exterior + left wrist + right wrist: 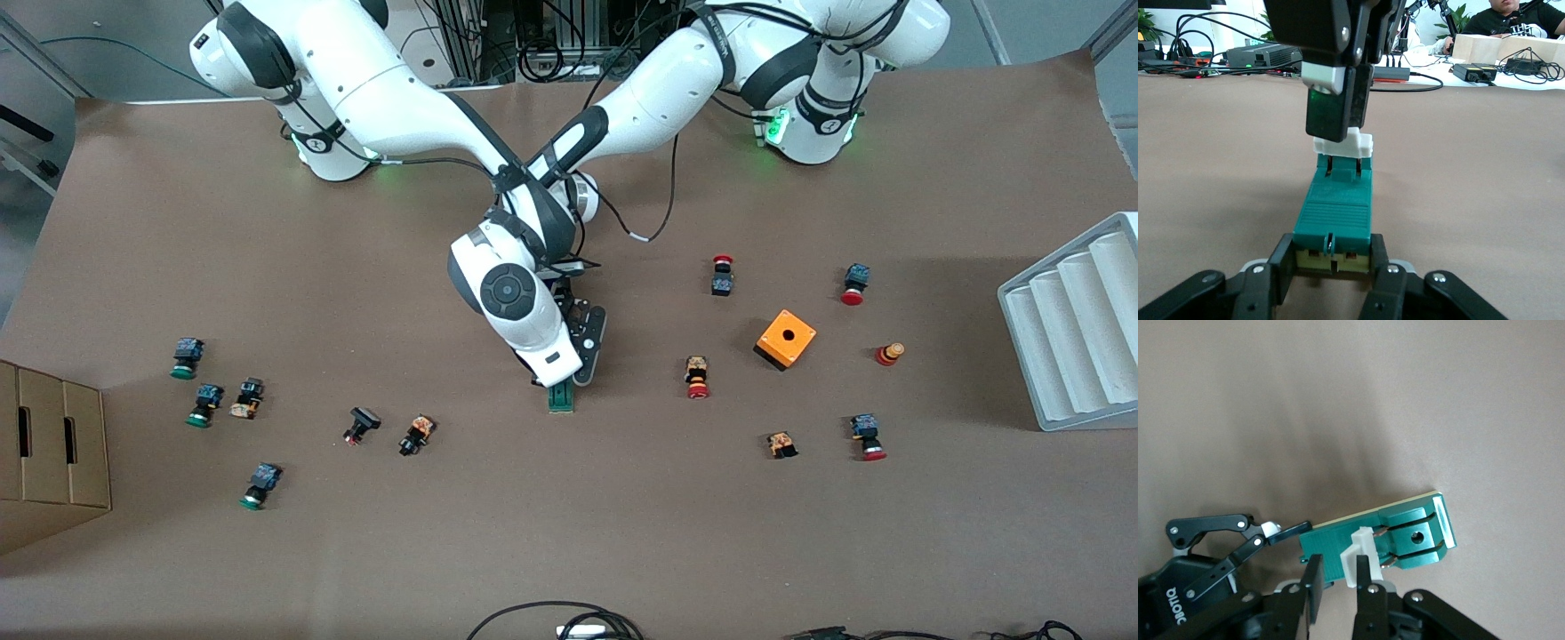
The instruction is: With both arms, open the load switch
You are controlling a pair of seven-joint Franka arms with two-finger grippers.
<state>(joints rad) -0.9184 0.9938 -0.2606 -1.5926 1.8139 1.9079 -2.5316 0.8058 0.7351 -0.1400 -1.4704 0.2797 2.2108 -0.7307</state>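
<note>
The load switch is a narrow dark-green block lying near the middle of the table, partly hidden under the two hands. My left gripper lies low, shut on the switch's farther end; in the left wrist view that gripper clamps the green body from both sides. My right gripper comes down from above, and its fingers meet the white sliding piece. In the right wrist view that white piece stands at the right-hand finger of the right gripper, which is part open.
An orange cube and red-capped push buttons lie toward the left arm's end. Green-capped buttons lie toward the right arm's end, beside a cardboard box. A grey ridged tray stands at the table edge.
</note>
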